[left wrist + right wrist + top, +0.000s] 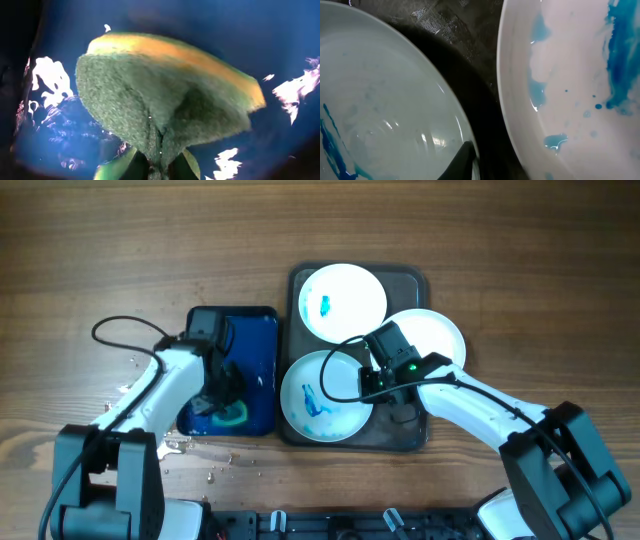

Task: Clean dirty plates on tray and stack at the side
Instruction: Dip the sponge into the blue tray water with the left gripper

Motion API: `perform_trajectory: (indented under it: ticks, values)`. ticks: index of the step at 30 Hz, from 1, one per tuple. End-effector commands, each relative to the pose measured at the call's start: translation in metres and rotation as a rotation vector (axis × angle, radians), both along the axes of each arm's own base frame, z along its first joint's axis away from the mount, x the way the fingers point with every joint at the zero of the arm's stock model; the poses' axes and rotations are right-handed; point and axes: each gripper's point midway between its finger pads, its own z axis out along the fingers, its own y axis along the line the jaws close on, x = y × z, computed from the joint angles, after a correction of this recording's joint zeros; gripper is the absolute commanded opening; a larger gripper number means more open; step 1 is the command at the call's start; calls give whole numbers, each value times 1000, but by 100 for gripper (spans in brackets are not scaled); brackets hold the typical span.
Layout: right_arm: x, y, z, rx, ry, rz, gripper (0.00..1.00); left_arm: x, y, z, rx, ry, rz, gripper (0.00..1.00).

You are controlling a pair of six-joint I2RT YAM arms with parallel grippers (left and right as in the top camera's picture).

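The tray point(405, 285) holds a back plate point(343, 300), a front plate point(320, 395) and a right plate point(440, 330) overhanging its rim. To its left, a smaller tray point(255, 340) holds a sponge point(150, 95).

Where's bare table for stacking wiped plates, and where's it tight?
Free: wood right of the tray, past the rightmost plate; also the wide strip beyond the blue tray. Tight: the tray, packed with three plates, right gripper at the front plate.

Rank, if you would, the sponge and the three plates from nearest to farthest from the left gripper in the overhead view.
1. Sponge, held in the left gripper over the blue tray.
2. Front plate, near left of the grey tray.
3. Back plate, far left of that tray.
4. Right plate, at the tray's right edge.
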Motion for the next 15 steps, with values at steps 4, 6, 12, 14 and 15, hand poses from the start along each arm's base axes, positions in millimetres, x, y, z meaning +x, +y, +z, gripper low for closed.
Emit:
perform_trajectory:
  ticks: [4,6,12,14,15]
  values:
    - [-2,-18,-16,-91,17,-34,11,40,-10,78,-21,-115,-13,4]
    - [-2,-17,-16,-90,17,-35,12,42,-10,81,-25,-127,-13,4]
    - [-2,-17,-16,-89,17,-35,13,47,-18,81,-15,-153,-44,4]
    - [-2,-17,-16,-87,18,-34,13,47,-21,81,-14,-155,-54,4]
    - [-2,-17,-16,-88,18,-33,13,47,-22,81,-10,-156,-61,4]
